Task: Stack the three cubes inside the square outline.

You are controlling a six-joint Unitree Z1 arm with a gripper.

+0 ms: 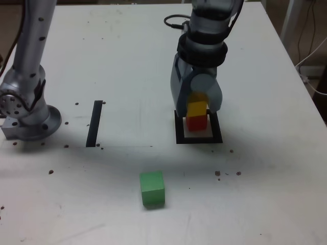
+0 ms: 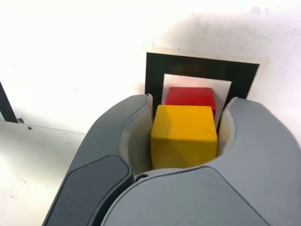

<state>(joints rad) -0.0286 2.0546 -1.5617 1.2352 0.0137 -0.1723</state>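
Clamping yellow cube [image 2: 184,134] over red cube [image 1: 195,122], gripper [image 1: 197,104] above white table [image 1: 127,56], dark specks scattered.

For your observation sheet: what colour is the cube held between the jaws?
Yellow. The yellow cube sits above the red cube; the wrist view shows it best.

Yellow cube [image 1: 197,108], red cube [image 1: 194,122], green cube [image 1: 152,188]. Square outline [image 1: 199,139]: black frame, white centre. Grey gripper [image 2: 186,141]. Black tape strip [image 1: 94,123] on white table [image 1: 127,61].

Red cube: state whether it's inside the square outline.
Inside: the red cube sits on the square outline's white centre, under the yellow cube.
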